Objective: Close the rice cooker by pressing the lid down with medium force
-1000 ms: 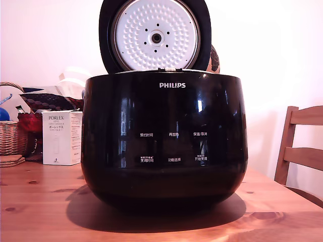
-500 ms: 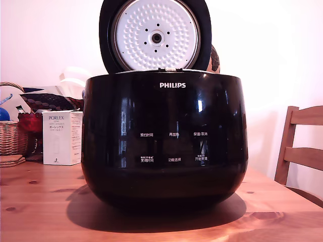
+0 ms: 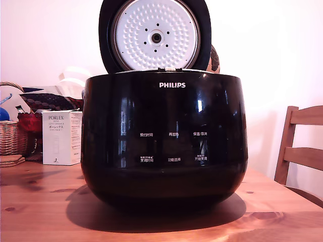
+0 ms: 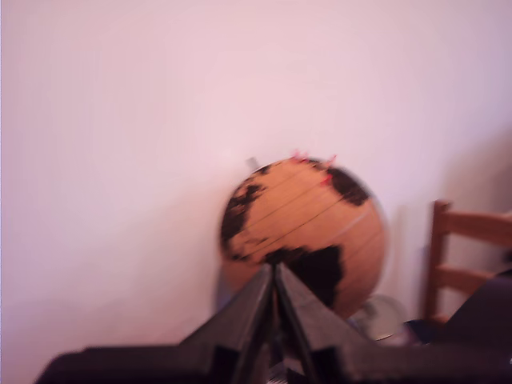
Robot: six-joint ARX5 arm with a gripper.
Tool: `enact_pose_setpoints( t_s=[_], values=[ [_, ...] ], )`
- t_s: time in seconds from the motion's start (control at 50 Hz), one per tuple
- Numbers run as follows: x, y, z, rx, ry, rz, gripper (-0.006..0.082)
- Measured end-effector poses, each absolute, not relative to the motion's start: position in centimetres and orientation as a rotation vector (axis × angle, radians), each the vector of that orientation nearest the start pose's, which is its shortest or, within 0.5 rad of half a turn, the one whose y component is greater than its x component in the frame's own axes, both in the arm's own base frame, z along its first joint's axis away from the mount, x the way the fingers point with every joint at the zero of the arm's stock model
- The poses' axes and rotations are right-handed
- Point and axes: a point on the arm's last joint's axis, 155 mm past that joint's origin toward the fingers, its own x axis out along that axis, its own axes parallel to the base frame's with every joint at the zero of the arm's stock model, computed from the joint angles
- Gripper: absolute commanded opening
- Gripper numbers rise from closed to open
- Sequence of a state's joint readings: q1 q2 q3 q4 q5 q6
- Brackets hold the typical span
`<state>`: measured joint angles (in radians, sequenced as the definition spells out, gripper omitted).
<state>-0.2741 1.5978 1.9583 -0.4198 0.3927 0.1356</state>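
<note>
Lid (image 3: 154,35) stands raised at the top centre of the exterior view, its dimpled inner plate facing the camera, above the rice cooker (image 3: 164,141), which fills the middle of the frame on the wooden worktop (image 3: 40,206). A white PORLEX box (image 3: 61,137) stands beside the cooker at the left, a wooden chair (image 3: 300,146) at the right edge. In the blurred wrist view, the claw (image 4: 274,276) holds nothing, fingers pressed together before an orange globe (image 4: 308,232).

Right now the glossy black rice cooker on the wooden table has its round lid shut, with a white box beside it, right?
Not quite: the exterior view shows the round lid standing open above the glossy black rice cooker, dimpled metal plate facing forward. The white box is beside it.
</note>
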Motion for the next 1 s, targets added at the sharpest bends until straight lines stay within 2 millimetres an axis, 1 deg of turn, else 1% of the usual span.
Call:
enact_pose_setpoints(
  t_s=[0.14, 0.24, 0.38, 0.54, 0.58, 0.6, 0.72, 1.0],
  values=[
    [45.0, -20.5, 47.6, 0.121, 0.077, -0.707, -0.0024],
    [46.2, -20.9, 46.1, 0.119, 0.128, -0.723, -0.0024],
    [47.2, -21.0, 44.3, 0.200, 0.172, -0.738, -0.0024],
    [47.0, -21.2, 42.7, 0.298, 0.203, -0.776, -0.0024],
    [46.8, -21.3, 42.2, 0.299, 0.221, -0.786, -0.0024],
    [46.7, -21.4, 42.0, 0.328, 0.217, -0.799, -0.0024],
    [46.3, -21.9, 40.7, 0.364, 0.238, -0.855, -0.0024],
    [45.8, -22.9, 39.7, 0.376, 0.252, -0.911, -0.0024]
  ],
)
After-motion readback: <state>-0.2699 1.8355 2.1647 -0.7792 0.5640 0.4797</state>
